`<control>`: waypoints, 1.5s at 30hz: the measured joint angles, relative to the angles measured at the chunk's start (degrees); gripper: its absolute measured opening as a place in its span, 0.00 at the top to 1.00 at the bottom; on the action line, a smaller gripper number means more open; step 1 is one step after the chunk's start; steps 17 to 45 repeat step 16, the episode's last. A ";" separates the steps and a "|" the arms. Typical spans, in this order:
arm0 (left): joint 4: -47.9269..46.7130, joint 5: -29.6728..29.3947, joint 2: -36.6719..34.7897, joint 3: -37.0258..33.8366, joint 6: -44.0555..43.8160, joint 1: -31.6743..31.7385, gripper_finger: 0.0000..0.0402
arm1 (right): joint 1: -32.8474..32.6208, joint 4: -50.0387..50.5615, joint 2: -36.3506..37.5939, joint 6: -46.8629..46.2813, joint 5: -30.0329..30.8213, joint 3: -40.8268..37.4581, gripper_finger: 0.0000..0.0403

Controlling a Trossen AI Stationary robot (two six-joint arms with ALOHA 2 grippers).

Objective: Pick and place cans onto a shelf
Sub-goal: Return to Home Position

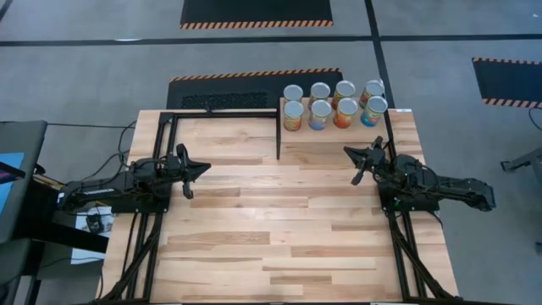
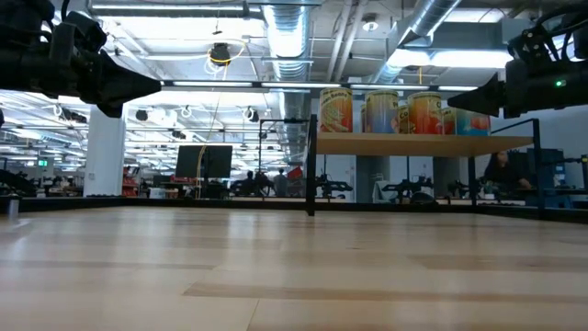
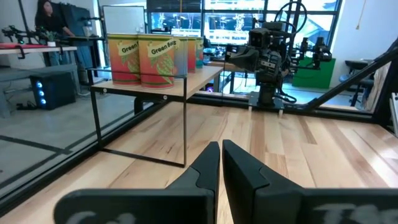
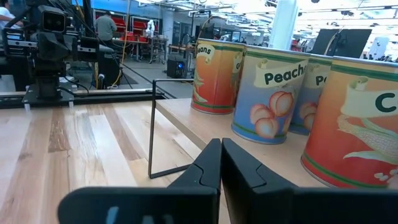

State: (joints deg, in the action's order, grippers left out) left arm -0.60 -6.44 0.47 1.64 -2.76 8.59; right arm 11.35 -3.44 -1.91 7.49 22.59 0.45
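Several cans (image 1: 332,104) with silver lids and orange, tan, blue and teal labels stand upright in two rows on the light wooden shelf (image 1: 339,135) at the table's far right; they also show in the low view (image 2: 404,112), the left wrist view (image 3: 155,59) and the right wrist view (image 4: 273,93). My left gripper (image 1: 206,168) hovers shut and empty over the table's left side. My right gripper (image 1: 347,151) hovers shut and empty near the shelf's near edge, its own view (image 4: 221,155) facing the cans.
A black metal-framed open rectangle (image 1: 220,114) stands at the middle of the table's far side, next to the shelf. Bare plank tabletop (image 1: 279,220) lies between and in front of both arms. People show in the room beyond the table.
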 joint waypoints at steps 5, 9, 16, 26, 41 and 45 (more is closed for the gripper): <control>0.01 0.02 0.00 0.01 0.02 0.00 0.98 | 0.00 -0.02 0.00 0.00 0.00 0.00 0.92; 0.00 0.02 0.00 0.00 0.04 -0.01 0.98 | 0.00 0.00 0.00 0.00 0.00 0.00 0.92; 0.02 0.00 0.00 0.01 0.03 0.01 0.98 | 0.00 0.00 0.01 0.02 0.00 0.00 0.92; 0.02 0.00 0.00 0.01 0.03 0.01 0.98 | 0.00 0.00 0.01 0.02 0.00 0.00 0.92; 0.02 0.00 0.00 0.01 0.03 0.01 0.98 | 0.00 0.00 0.01 0.02 0.00 0.00 0.92; 0.02 0.00 0.00 0.01 0.03 0.01 0.98 | 0.00 0.00 0.01 0.02 0.00 0.00 0.92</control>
